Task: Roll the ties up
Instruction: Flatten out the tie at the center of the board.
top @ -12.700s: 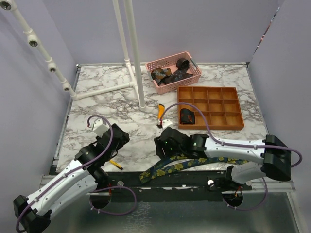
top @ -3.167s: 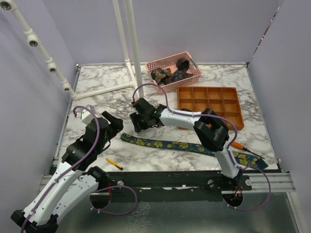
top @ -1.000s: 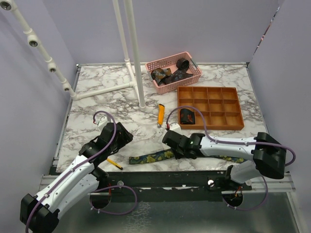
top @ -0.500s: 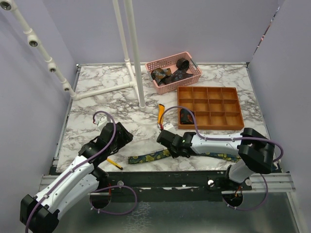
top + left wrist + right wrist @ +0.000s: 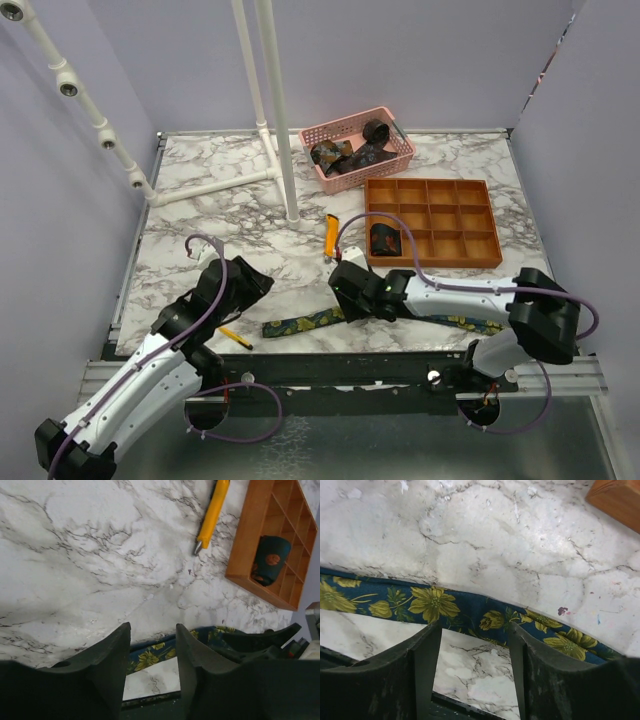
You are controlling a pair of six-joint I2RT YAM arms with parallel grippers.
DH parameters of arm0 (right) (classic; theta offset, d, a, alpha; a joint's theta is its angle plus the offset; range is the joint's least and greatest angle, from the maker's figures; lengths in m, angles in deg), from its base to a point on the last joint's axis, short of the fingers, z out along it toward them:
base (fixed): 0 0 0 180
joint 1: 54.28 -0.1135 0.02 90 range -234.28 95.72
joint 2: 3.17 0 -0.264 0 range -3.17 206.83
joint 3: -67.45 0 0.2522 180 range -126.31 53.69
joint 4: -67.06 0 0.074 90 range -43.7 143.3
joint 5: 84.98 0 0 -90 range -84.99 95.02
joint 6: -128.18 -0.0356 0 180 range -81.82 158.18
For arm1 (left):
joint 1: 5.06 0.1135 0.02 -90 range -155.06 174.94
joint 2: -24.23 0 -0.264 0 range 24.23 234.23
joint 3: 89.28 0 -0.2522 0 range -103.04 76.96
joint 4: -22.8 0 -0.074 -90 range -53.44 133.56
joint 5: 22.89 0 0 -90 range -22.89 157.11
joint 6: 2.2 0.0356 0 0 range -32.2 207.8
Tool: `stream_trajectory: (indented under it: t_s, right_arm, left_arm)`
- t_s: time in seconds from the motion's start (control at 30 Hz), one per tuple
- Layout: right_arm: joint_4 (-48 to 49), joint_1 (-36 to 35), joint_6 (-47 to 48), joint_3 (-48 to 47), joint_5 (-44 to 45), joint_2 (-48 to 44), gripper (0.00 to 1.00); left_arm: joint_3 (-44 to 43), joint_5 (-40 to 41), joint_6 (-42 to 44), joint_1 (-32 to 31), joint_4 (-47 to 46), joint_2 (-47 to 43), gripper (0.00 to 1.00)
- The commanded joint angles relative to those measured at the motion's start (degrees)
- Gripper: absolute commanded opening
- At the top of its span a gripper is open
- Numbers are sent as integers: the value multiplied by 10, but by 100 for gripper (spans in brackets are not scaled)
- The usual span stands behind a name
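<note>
Tie [image 5: 300, 324], navy with yellow flowers, lies flat and unrolled along the table's [image 5: 220, 215] near edge. The right gripper [image 5: 472, 630] hangs just over its middle, jaws well apart and astride the band, gripping nothing. The left gripper [image 5: 152, 630] sits near the tie's left end, jaws partly parted and empty. A coiled tie [image 5: 385, 238] sits in a left-column compartment of the tray [image 5: 430, 262]; more ties [image 5: 345, 155] fill the basket [image 5: 375, 170].

Right gripper [image 5: 472, 630] jaws parted over long navy yellow-flowered fabric tie [image 5: 435, 602]; left gripper [image 5: 152, 632] narrowed.
</note>
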Motion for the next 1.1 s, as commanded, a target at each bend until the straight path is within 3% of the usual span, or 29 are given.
stream_trajectory:
  t_s: [0.0, 0.17, 0.4, 0.7, 1.07]
  right_arm:
    - [44, 21, -45, 36, -23, -60, 60]
    - [121, 53, -80, 87, -88, -96, 58]
    - [183, 54, -99, 100, -147, -87, 54]
    - [195, 54, -93, 108, -159, -84, 53]
    - [195, 54, -82, 103, -171, -75, 53]
  left_arm:
    - [-1, -40, -21, -42, 4, 19, 30]
    - [-5, 35, -65, -158, 4, 58, 0]
    - [37, 52, -130, -216, 5, 80, 0]
    - [31, 133, -179, -218, 122, 43, 0]
    - [69, 152, -199, -218, 114, 86, 0]
